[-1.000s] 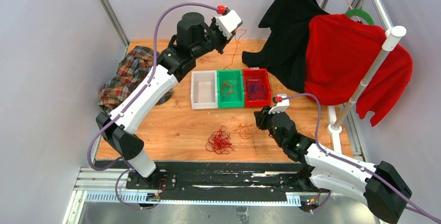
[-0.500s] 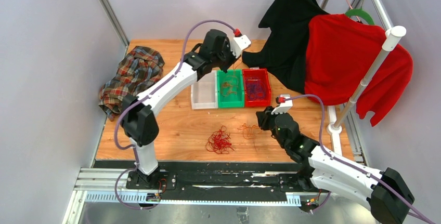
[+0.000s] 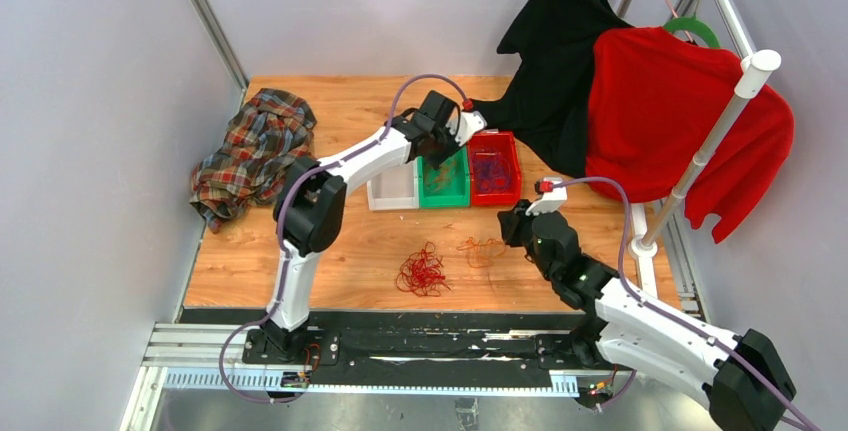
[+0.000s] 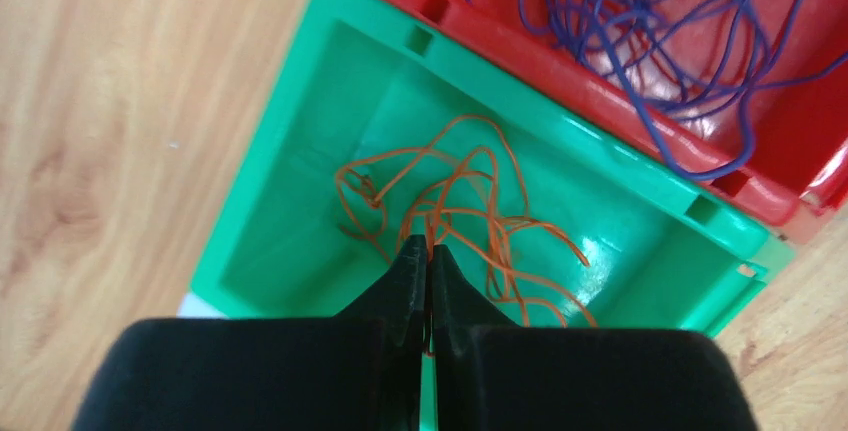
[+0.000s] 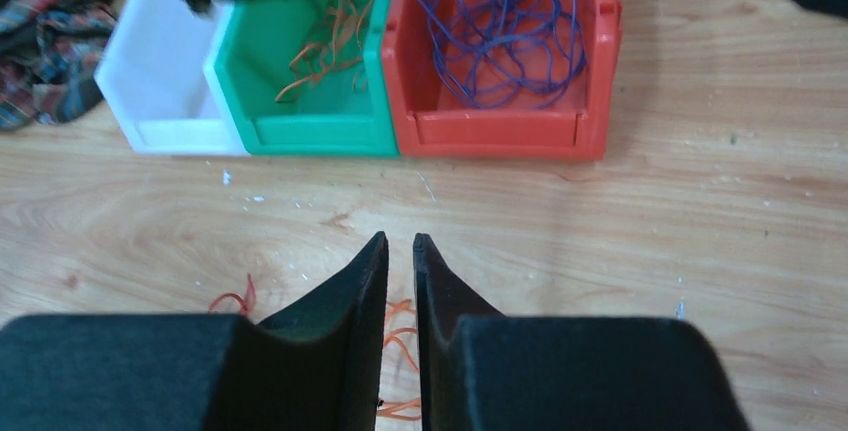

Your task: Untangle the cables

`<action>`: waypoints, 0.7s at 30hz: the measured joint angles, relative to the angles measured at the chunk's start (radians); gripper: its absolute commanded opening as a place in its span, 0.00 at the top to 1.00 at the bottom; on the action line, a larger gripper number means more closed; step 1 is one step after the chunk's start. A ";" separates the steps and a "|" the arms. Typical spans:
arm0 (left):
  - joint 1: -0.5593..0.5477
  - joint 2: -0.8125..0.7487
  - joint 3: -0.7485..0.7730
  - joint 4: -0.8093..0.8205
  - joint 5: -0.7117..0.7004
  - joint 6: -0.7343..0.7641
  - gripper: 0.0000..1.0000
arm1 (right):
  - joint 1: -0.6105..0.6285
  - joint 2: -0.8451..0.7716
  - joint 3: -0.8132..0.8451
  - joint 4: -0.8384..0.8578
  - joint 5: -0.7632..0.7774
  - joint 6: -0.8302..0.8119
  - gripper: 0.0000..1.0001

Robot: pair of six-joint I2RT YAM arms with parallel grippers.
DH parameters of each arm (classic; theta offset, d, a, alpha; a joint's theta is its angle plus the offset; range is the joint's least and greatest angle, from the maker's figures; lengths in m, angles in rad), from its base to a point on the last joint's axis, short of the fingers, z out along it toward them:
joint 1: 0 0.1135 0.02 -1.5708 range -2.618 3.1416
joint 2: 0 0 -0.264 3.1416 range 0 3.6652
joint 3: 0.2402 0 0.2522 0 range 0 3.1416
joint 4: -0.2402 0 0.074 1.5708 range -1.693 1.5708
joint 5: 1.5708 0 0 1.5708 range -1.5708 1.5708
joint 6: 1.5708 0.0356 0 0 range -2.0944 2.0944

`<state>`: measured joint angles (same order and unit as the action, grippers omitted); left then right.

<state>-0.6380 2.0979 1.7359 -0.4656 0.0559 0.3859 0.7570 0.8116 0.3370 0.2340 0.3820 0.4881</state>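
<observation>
My left gripper [image 4: 428, 243] hangs low over the green bin [image 4: 270, 151], shut on an orange cable that runs up between its fingers from the orange cables [image 4: 450, 206] lying in that bin. Dark purple-blue cables [image 4: 650, 21] fill the red bin [image 3: 493, 194]. On the table, a red tangle [image 3: 422, 271] lies beside loose orange cables [image 3: 480, 248]. My right gripper [image 5: 400, 239] hovers over those orange strands [image 5: 400, 316] with a narrow gap between its jaws and nothing pinched. In the top view, the left gripper [image 3: 440, 156] is over the green bin and the right gripper [image 3: 508, 229] is just right of the orange strands.
A white bin [image 3: 392, 189] stands left of the green one. A plaid cloth [image 3: 255, 146] lies at the table's left edge. A black garment [image 3: 560, 61] and a red garment [image 3: 670, 116] hang from a rack [image 3: 715, 141] at the right.
My left arm has swung down from high at the back to the green bin, carrying an orange strand. The right gripper's jaws have narrowed.
</observation>
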 measured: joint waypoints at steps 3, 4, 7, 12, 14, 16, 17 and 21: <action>0.000 0.032 0.000 -0.039 0.005 0.008 0.62 | -0.020 -0.010 0.042 -0.022 -0.030 0.001 0.90; 0.000 0.035 0.002 -0.062 0.010 0.006 0.51 | -0.026 -0.013 0.060 -0.027 -0.042 0.000 0.91; 0.001 0.034 0.031 -0.136 0.029 0.006 0.20 | -0.040 -0.017 0.119 -0.032 -0.075 -0.002 0.95; 0.016 -0.047 0.052 -0.219 0.109 0.011 0.02 | -0.051 -0.014 0.211 -0.041 -0.134 -0.007 0.98; 0.027 -0.123 0.059 -0.269 0.159 0.026 0.02 | -0.051 -0.013 0.235 -0.044 -0.155 -0.009 0.98; 0.038 -0.211 0.079 -0.320 0.222 0.056 0.02 | -0.051 -0.006 0.259 -0.048 -0.175 -0.009 0.99; 0.042 -0.262 0.084 -0.341 0.266 0.074 0.02 | -0.051 0.002 0.273 -0.050 -0.188 -0.009 0.99; 0.035 -0.453 0.050 -0.396 0.430 0.117 0.02 | -0.051 0.027 0.314 -0.053 -0.231 -0.009 0.95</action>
<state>-0.6033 1.6451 1.7855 -0.8612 0.4854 0.5034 0.7063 0.8383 0.6510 0.1810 0.1513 0.4789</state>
